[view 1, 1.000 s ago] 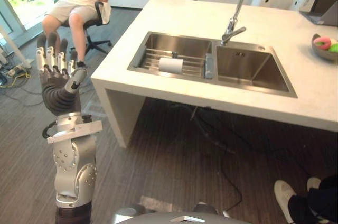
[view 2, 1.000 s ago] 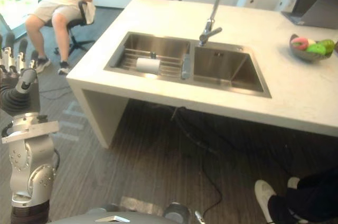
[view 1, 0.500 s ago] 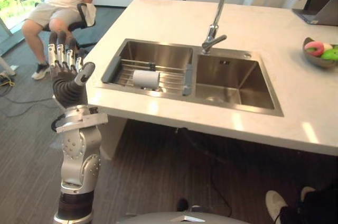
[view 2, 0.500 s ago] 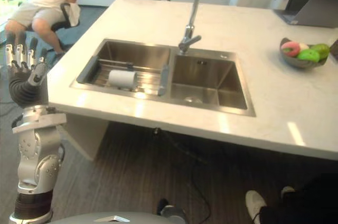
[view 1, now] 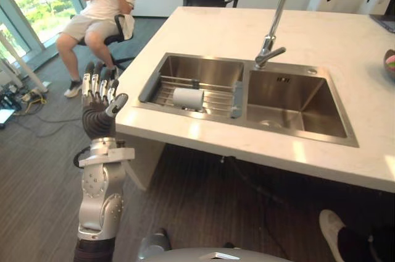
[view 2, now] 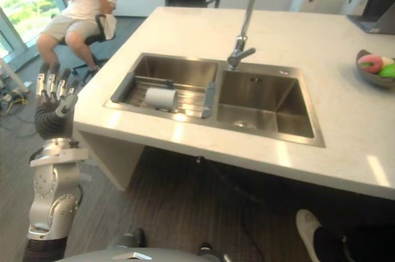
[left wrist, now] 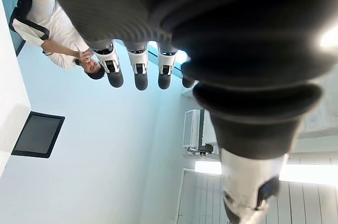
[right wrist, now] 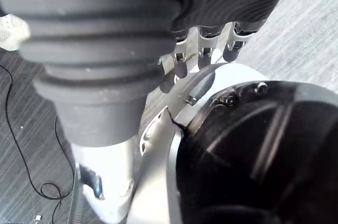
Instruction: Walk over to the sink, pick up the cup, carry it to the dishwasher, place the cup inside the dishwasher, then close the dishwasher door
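A white cup (view 1: 187,97) lies on its side on a wire rack in the left basin of the steel double sink (view 1: 290,131), set in a white counter (view 1: 222,27). My left hand (view 1: 99,106) is raised upright just off the counter's near left corner, well short of the cup, fingers straight and empty. In the left wrist view its fingers (left wrist: 137,73) point straight out, with the thumb (left wrist: 248,192) apart. In the right wrist view my right hand (right wrist: 203,49) hangs low over the floor with relaxed fingers, holding nothing.
A tall faucet (view 1: 271,27) stands behind the divider of the two basins. A person (view 1: 102,8) sits on an office chair to the left of the counter. A fruit bowl (view 2: 375,70) and a laptop (view 2: 379,8) sit at the counter's right. Someone's shoe (view 1: 330,225) shows at the lower right.
The whole view has shifted as the camera moved, and the sink now sits more to the middle. My left hand stays raised and open, near the counter's corner.
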You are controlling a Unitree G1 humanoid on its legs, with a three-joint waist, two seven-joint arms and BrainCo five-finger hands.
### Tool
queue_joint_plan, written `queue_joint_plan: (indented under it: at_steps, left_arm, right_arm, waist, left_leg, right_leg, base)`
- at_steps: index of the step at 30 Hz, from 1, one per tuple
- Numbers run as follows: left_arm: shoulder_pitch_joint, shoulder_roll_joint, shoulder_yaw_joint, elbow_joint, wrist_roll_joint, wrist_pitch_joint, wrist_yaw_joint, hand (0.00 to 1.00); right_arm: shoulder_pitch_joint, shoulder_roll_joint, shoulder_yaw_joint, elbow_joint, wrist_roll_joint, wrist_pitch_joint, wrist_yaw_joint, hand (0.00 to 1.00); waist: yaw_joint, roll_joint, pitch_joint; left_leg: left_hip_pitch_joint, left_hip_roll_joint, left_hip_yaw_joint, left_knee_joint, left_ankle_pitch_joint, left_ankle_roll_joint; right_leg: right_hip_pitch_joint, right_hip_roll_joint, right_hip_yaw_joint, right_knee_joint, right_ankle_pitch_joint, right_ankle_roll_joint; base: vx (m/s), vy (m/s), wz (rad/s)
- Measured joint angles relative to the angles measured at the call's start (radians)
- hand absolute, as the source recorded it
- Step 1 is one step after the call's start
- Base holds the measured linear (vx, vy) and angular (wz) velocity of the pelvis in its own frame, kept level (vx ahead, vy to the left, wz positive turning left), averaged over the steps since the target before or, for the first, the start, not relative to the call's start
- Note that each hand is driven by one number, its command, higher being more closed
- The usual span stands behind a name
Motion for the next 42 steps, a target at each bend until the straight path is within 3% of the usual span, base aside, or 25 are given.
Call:
queue_joint_plan:
  at_steps: [5, 8, 9, 15, 19, 24, 28, 31, 34, 39, 42]
  left_arm:
    - [0.026, 0.001, 0.032, -0.077, -0.028, 0.030, -0.006, 0.00]
    - [0.026, 0.000, 0.005, -0.099, -0.029, 0.048, -0.017, 0.00]
    - [0.049, 0.044, -0.089, -0.009, -0.046, 0.066, -0.050, 0.00]
    - [0.046, 0.038, -0.092, -0.004, -0.049, 0.067, -0.056, 0.00]
    - [-0.001, 0.036, -0.116, 0.080, -0.085, 0.106, -0.101, 0.00]
    - [-0.060, 0.042, -0.134, 0.175, -0.144, 0.206, -0.196, 0.00]
    - [-0.059, 0.061, -0.128, 0.236, -0.197, 0.261, -0.216, 0.00]
    - [-0.058, 0.063, -0.084, 0.236, -0.191, 0.239, -0.207, 0.00]
    - [-0.057, 0.073, 0.009, 0.207, -0.155, 0.153, -0.148, 0.00]
    - [-0.046, 0.081, 0.109, 0.108, -0.122, 0.059, -0.132, 0.00]
    - [-0.046, 0.084, 0.109, 0.060, -0.106, 0.050, -0.129, 0.00]
  right_arm:
    - [0.014, 0.024, 0.033, 0.001, 0.028, -0.011, -0.014, 0.00]
    - [0.030, 0.022, 0.029, 0.000, 0.037, -0.029, -0.011, 0.00]
    - [0.056, -0.012, 0.058, 0.023, 0.049, 0.006, -0.007, 0.00]
    - [0.055, -0.011, 0.058, 0.022, 0.048, 0.004, -0.010, 0.00]
    - [0.057, -0.004, 0.056, 0.011, 0.041, -0.028, -0.032, 0.00]
    - [0.057, 0.018, 0.011, 0.004, 0.013, -0.103, -0.042, 0.00]
    - [0.059, 0.047, -0.019, 0.006, 0.045, -0.170, -0.046, 0.00]
    - [0.033, 0.064, -0.033, 0.003, 0.045, -0.238, -0.049, 0.00]
    - [-0.020, 0.060, -0.048, 0.004, 0.036, -0.297, -0.092, 0.00]
    - [-0.062, 0.016, -0.064, 0.004, -0.046, -0.312, -0.102, 0.00]
    - [-0.064, -0.008, -0.063, 0.004, -0.084, -0.308, -0.104, 0.00]
  waist:
    - [-0.006, -0.033, -0.011]
    - [-0.011, -0.028, -0.027]
    - [-0.024, 0.009, -0.090]
    - [-0.031, 0.006, -0.095]
    - [-0.040, -0.004, -0.113]
    - [-0.050, -0.021, -0.124]
    - [-0.064, -0.028, -0.130]
    - [-0.051, -0.035, -0.099]
    - [-0.045, -0.055, -0.061]
    - [-0.025, -0.055, -0.055]
    - [-0.024, -0.054, -0.056]
  left_leg:
    - [0.061, -0.059, 0.016, -0.078, 0.056, 0.015]
    - [0.073, -0.077, 0.014, -0.140, 0.103, 0.019]
    - [0.111, -0.040, -0.051, -0.225, 0.206, 0.016]
    - [0.118, -0.037, -0.039, -0.225, 0.198, 0.012]
    - [0.139, -0.036, -0.004, -0.230, 0.195, 0.018]
    - [0.180, -0.041, 0.011, -0.279, 0.199, 0.018]
    - [0.163, -0.048, -0.024, -0.289, 0.216, 0.026]
    - [0.103, -0.033, -0.042, -0.116, 0.143, 0.020]
    - [0.041, -0.038, -0.037, 0.101, 0.145, 0.040]
    - [0.044, -0.067, -0.100, 0.042, 0.215, 0.038]
    - [0.101, -0.077, -0.097, -0.028, 0.231, 0.033]
  right_leg:
    - [-0.012, -0.058, 0.032, 0.060, -0.027, 0.042]
    - [-0.024, -0.078, 0.000, 0.054, -0.045, 0.044]
    - [0.061, -0.017, -0.094, -0.095, -0.007, 0.038]
    - [0.061, -0.018, -0.086, -0.094, -0.008, 0.038]
    - [0.061, -0.021, -0.060, -0.077, -0.014, 0.039]
    - [0.058, -0.020, -0.044, -0.043, -0.050, 0.040]
    - [0.060, -0.021, -0.083, -0.045, -0.057, 0.043]
    - [0.049, -0.035, -0.086, 0.036, -0.118, 0.044]
    - [0.093, -0.074, -0.089, 0.076, -0.153, 0.042]
    - [0.102, -0.086, -0.062, 0.033, -0.136, 0.022]
    - [0.105, -0.089, -0.048, 0.014, -0.127, 0.029]
  base:
    - [0.07, 0.140, -0.12]
    - [0.07, 0.044, 0.26]
    - [0.02, 0.004, 0.08]
    - [0.00, 0.000, -0.06]
    - [0.01, 0.008, -0.17]
    - [0.00, 0.003, -0.08]
    - [0.05, -0.006, 0.30]
    - [0.03, 0.017, 0.16]
    - [0.00, -0.016, 0.12]
    - [0.01, -0.037, -0.06]
    - [0.04, -0.010, -0.23]
